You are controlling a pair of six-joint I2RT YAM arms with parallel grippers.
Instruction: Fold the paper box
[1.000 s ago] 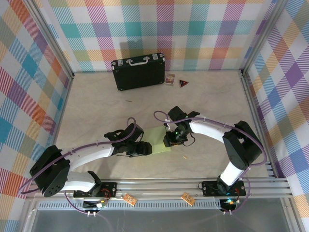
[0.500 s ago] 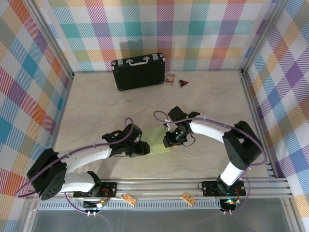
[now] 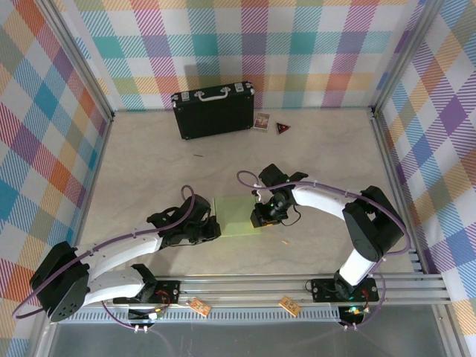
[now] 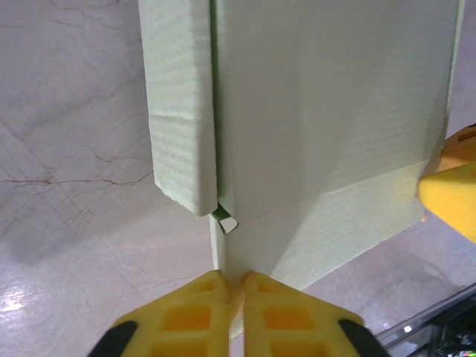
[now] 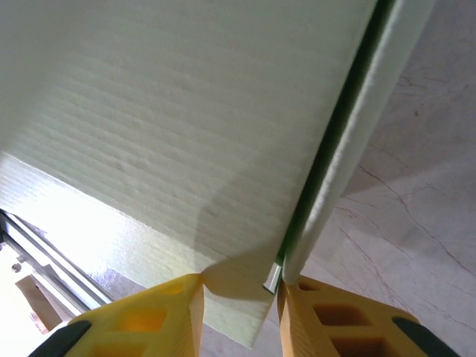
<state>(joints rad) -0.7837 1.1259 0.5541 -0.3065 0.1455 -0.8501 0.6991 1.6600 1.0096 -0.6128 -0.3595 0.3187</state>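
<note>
box (image 3: 236, 216): pale green, lying mid-table (image 3: 149, 163), between both grips
L grip (image 4: 230, 281): clenched on box's thin edge
R grip (image 5: 238, 286): part open around box corner by folded flap
case (image 3: 214, 111): at back, well apart

The marbled table (image 3: 149, 163) carries the paper box (image 3: 236, 214) in the middle and a black case (image 3: 214, 110), card (image 3: 261, 121) and triangle (image 3: 282, 128) behind.
</note>
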